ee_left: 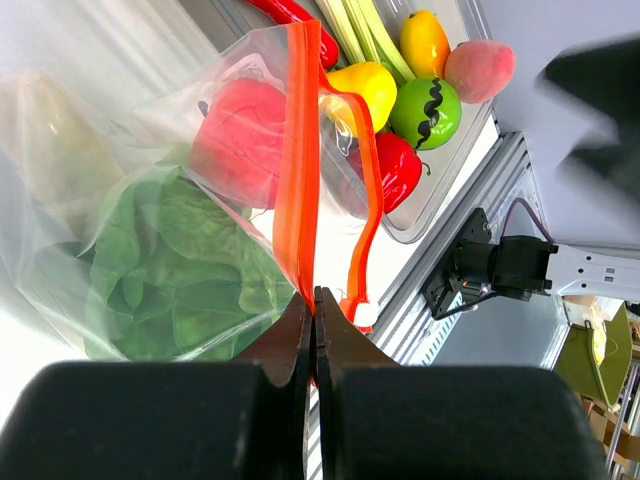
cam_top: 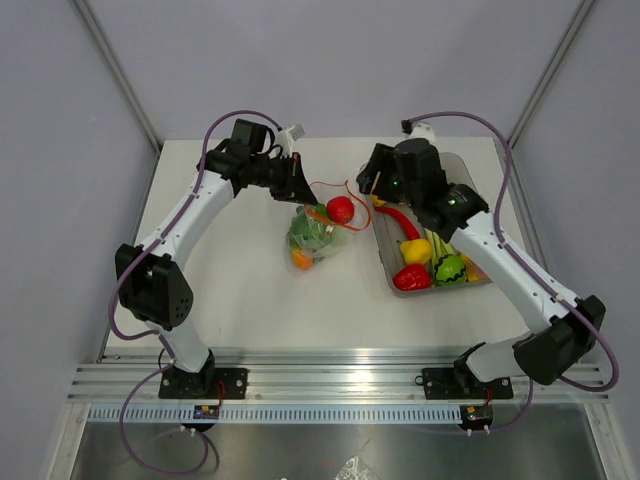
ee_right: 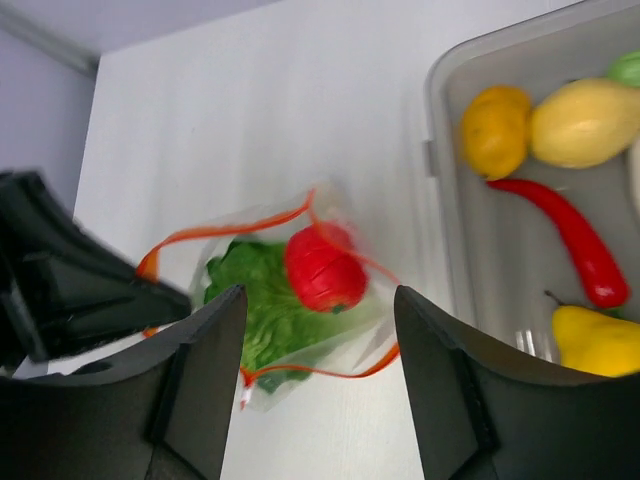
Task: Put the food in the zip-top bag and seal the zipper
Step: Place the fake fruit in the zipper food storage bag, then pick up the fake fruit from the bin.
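- left jaws: pressed fully together on the zipper (ee_left: 300, 150), pinching the red-orange strip at one end of the bag mouth. in the left wrist view the strip runs straight away from the fingertips (ee_left: 290, 345).
- right jaws: spread wide with nothing between them, tilted toward the zip-top bag (ee_right: 290, 300) and touching nothing.
- the zip-top bag is on the table (cam_top: 250, 300) between the two arms, to the left of the grey tub (cam_top: 385, 268). its mouth gapes, and the second zipper strip bows away from the pinched one.
- food in the bag: a green leafy piece (cam_top: 308, 235) fills the middle, a red round piece (cam_top: 340, 209) sits at the mouth, and an orange piece (cam_top: 300, 260) lies at the closed end.
- food in the tub: a long red chilli (cam_top: 400, 218), a yellow piece (cam_top: 416, 250), a red pepper (cam_top: 411, 278) and a green piece (cam_top: 449, 269), with more partly hidden under the right arm (cam_top: 500, 250).
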{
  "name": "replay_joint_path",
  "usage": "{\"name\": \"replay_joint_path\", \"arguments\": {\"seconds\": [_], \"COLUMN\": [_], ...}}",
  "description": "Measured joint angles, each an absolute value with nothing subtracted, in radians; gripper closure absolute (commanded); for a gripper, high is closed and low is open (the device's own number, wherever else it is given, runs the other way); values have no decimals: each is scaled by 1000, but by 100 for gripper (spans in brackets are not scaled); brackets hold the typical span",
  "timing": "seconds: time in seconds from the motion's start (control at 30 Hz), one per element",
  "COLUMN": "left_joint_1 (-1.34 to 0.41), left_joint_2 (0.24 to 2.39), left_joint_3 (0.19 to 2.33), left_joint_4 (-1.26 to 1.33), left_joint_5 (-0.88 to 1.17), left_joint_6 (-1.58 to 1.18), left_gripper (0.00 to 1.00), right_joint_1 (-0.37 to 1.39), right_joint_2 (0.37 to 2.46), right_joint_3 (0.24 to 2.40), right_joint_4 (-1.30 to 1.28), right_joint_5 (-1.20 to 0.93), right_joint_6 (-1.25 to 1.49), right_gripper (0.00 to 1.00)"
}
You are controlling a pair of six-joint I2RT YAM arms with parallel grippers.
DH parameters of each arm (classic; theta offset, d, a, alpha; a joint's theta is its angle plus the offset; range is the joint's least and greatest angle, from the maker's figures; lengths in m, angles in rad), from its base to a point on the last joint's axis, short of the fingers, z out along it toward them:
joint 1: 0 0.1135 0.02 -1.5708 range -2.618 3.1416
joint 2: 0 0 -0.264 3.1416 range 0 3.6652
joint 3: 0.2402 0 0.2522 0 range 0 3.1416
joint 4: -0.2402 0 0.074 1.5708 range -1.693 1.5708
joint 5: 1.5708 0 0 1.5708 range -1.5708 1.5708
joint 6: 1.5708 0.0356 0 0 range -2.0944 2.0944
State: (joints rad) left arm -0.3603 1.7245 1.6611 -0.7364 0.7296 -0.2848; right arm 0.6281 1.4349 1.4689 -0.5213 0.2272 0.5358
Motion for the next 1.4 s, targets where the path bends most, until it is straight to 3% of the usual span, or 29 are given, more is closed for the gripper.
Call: {"name": "replay_joint_path", "arguments": {"seconds": [0.1,0.27,0.47,0.97,1.23,1.4], "left_joint_1": [-360,-360,-360,-360,-360,-360], "left_joint_2": [1724,1724,1724,1723,1716,1716], "left_joint_3": [1661,1661,1661,1658,1647,1647], "left_joint_4": [-736,-736,-738,-739,-731,-731], "left_joint_5": [730,730,729,727,727,726], "left_joint_6": [-285,-285,-283,-273,-273,-273], "left_gripper": [100,100,100,100,100,100], "right_joint_1": [524,416,406,399,330,278], "right_joint_2": [1381,1445,1569,1569,1588,1614], "right_joint_3": [1438,1422,1387,1338,1334,1298], "right_joint_4": [-517,-521,-521,-490,-463,-403], "right_joint_5": [228,245,220,167,118,98], "right_joint_6": [551,568,593,610,640,715], "right_gripper": [41,42,38,38,24,20]}}
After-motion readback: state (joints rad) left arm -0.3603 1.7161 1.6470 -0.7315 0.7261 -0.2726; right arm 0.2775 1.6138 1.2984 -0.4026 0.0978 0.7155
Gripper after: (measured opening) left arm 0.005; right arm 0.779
